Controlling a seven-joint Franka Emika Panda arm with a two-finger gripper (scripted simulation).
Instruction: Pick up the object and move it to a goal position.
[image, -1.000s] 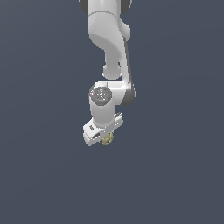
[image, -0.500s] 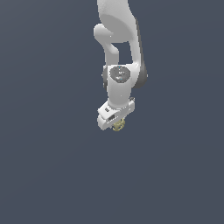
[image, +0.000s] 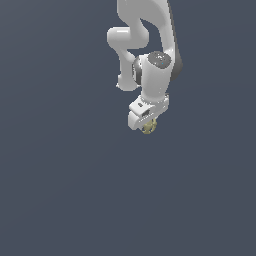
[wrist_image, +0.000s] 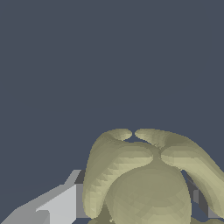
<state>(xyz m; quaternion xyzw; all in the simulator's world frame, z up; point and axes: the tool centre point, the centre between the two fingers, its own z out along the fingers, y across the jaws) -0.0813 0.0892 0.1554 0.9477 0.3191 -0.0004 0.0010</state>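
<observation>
The object is a small knobbly pale yellow-olive lump, peeking out under the white gripper in the exterior view. The gripper is shut on it and carries it off the ground. In the wrist view the object fills the lower part of the picture as rounded lobes, with a grey finger pressed against one side and a sliver of the other finger behind the opposite lobes. The white arm rises from the gripper and leaves the exterior view at its upper edge.
A flat dark grey-blue surface spreads all around the arm in both views. No other objects or edges show.
The arm has swung toward the exterior view's right and risen, carrying the object along in the shut gripper.
</observation>
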